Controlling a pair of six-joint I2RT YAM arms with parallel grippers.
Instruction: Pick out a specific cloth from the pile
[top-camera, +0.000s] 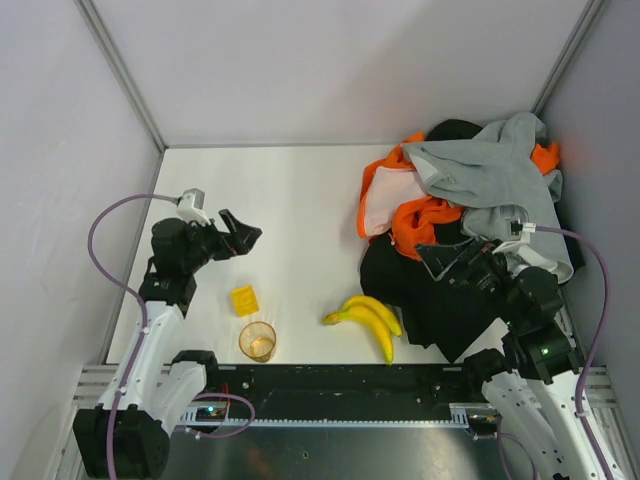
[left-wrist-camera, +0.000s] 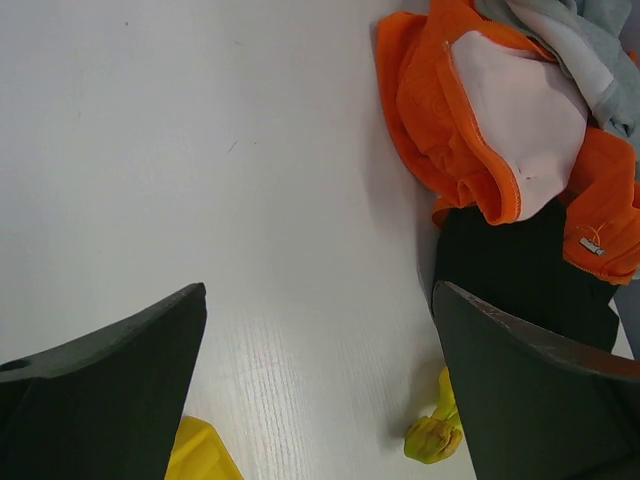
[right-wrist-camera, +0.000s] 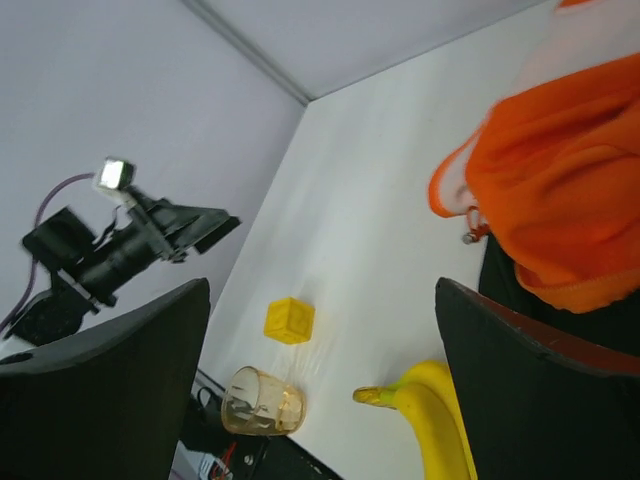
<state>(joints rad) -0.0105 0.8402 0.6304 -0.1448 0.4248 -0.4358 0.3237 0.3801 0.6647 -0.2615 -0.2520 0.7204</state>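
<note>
The pile (top-camera: 480, 190) of grey, black and orange garments lies at the back right. On its left side is the large orange garment with pale lining (top-camera: 392, 200), which also shows in the left wrist view (left-wrist-camera: 500, 130). A small orange patch (top-camera: 546, 156) shows at the pile's far right edge; I cannot tell whether it is the cloth. My right gripper (top-camera: 446, 258) is open and empty above the black garment (top-camera: 420, 300) at the pile's near side. My left gripper (top-camera: 240, 236) is open and empty above bare table on the left.
A bunch of bananas (top-camera: 370, 320) lies next to the black garment. A yellow cube (top-camera: 244, 299) and a clear amber cup (top-camera: 258, 341) stand near the front edge, below my left gripper. Walls close the table on three sides.
</note>
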